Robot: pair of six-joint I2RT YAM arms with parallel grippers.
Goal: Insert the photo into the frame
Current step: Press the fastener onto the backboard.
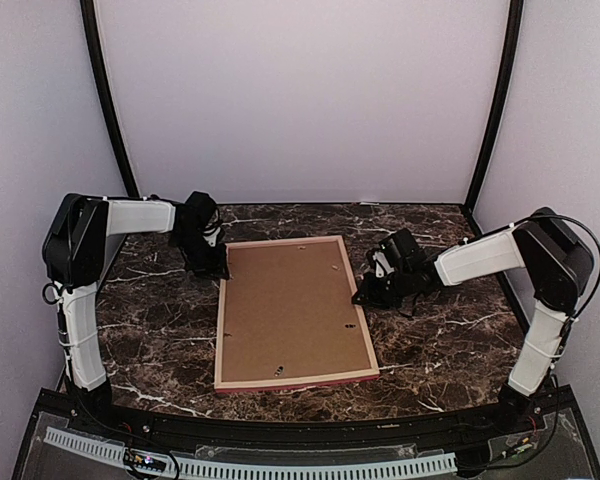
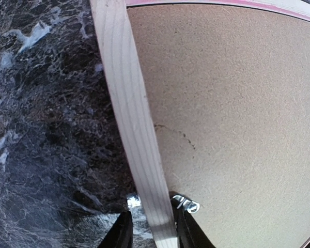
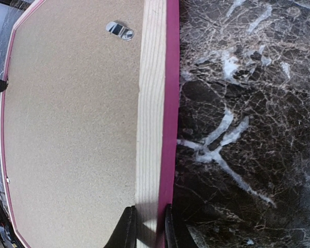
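The frame lies face down on the marble table, with its light wood side up and its pink face at the edges. A plain brown backing board fills it. The photo is not in view. My left gripper straddles the frame's left rail near the far corner. Its jaws are open, with a gap at the outer finger. My right gripper is shut on the frame's right rail, with both fingers pressed against it.
Small metal retaining clips sit on the backing board, one by my left gripper's inner finger and one in the right wrist view. The dark marble tabletop surrounds the frame. Pale walls enclose the back and sides.
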